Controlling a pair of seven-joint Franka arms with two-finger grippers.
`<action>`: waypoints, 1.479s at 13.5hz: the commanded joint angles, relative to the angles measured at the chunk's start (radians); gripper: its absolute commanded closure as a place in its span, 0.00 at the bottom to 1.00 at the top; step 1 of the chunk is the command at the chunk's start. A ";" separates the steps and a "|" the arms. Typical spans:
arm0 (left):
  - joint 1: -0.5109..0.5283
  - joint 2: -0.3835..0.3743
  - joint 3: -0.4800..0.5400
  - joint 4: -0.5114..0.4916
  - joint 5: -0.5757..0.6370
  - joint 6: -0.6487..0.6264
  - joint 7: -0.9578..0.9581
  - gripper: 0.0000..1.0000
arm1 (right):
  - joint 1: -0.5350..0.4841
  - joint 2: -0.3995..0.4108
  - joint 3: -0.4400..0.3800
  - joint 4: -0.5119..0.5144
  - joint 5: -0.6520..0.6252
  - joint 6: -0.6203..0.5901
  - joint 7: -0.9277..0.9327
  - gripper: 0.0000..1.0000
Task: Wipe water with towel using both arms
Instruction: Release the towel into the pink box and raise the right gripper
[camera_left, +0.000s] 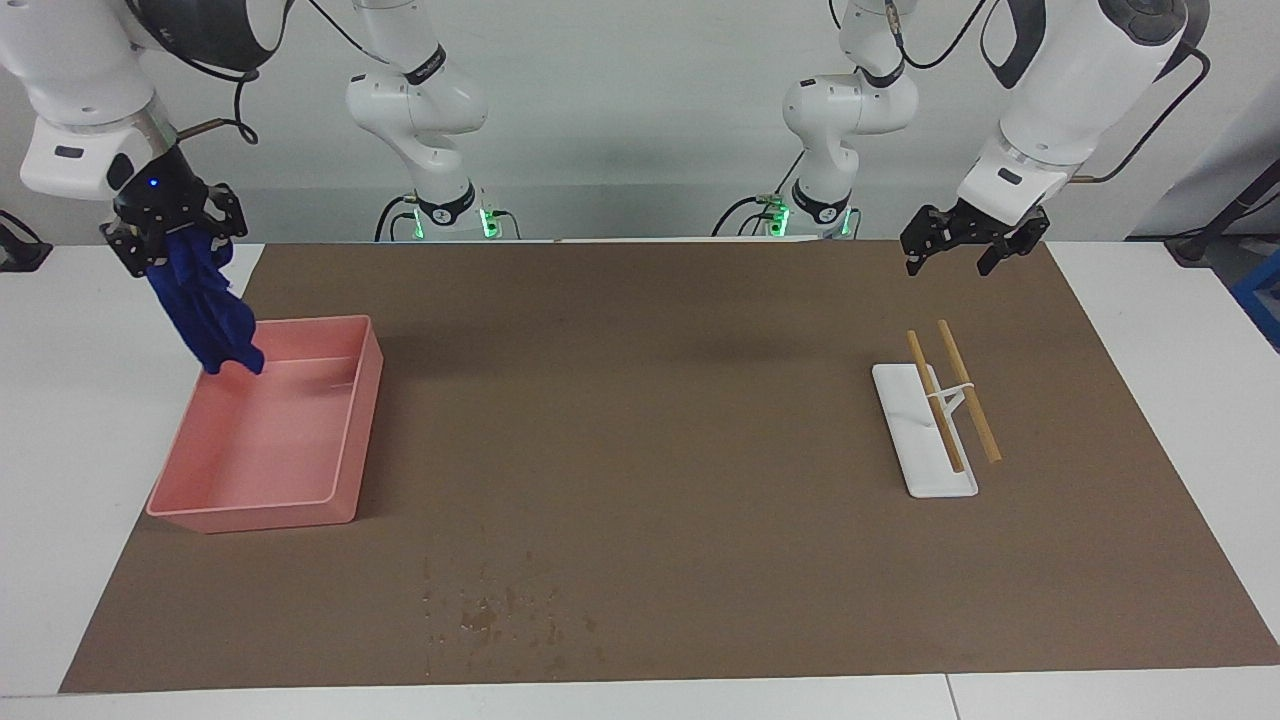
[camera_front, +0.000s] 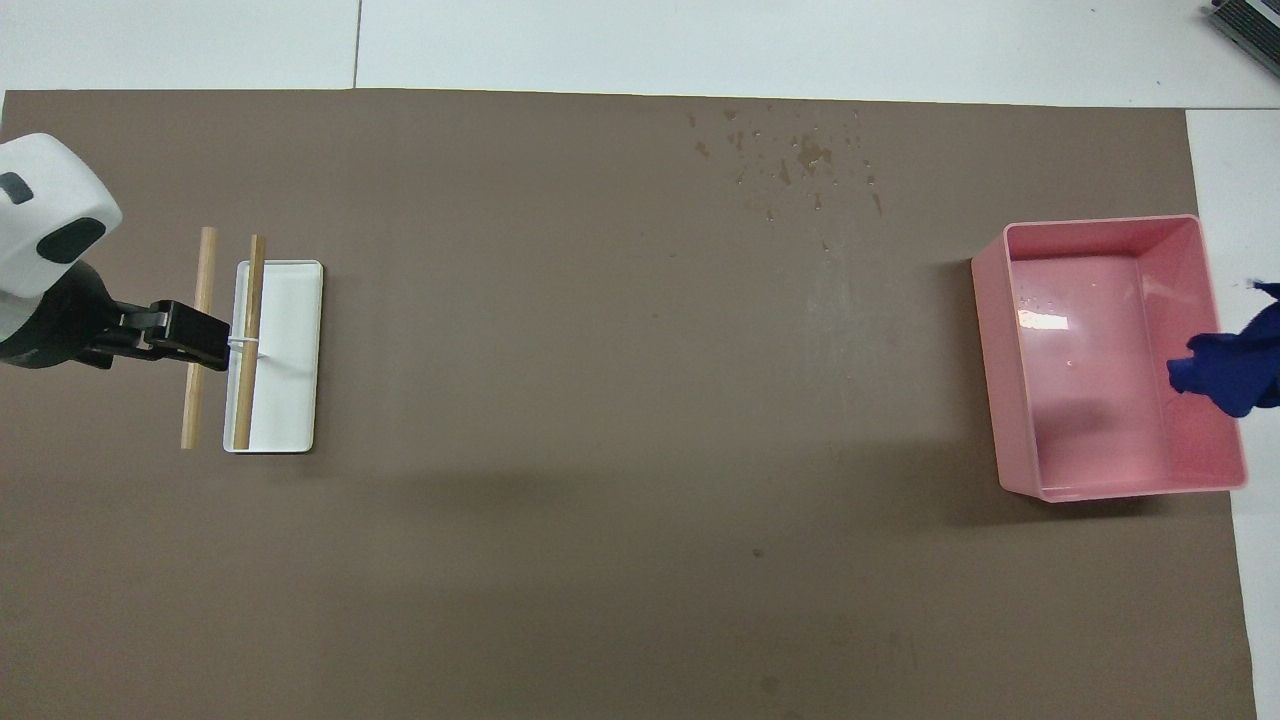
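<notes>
Brown mat's got the water (camera_left: 505, 607) far from the robots, toward the right arm's end, while the right gripper (camera_left: 172, 232), clamped on the dangling towel (camera_left: 205, 310), hangs over the pink tray (camera_left: 330, 505); left gripper (camera_left: 968, 245) waits, fingers apart.

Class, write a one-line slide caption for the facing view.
Right gripper holds the towel up over the pink tray; water unwiped, left gripper waits open.

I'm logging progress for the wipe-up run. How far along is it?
Done: the right end effector is shut on the towel, lifted and hanging over the pink tray's outer edge. In hand: carrying the towel. Left: the water droplets sit unwiped on the brown mat, farther from the robots than the tray. The left end effector waits open above the chopstick rest.
</notes>
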 joint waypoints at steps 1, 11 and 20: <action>0.007 -0.021 -0.005 -0.018 -0.006 -0.007 0.008 0.00 | 0.024 -0.054 0.014 -0.181 -0.027 0.185 -0.004 1.00; 0.033 -0.021 -0.004 -0.020 -0.006 -0.008 0.012 0.00 | 0.032 -0.060 0.015 -0.179 -0.012 0.147 0.054 0.00; 0.027 -0.021 -0.004 -0.017 -0.006 -0.002 0.010 0.00 | 0.049 -0.063 0.024 0.101 0.131 -0.215 0.324 0.00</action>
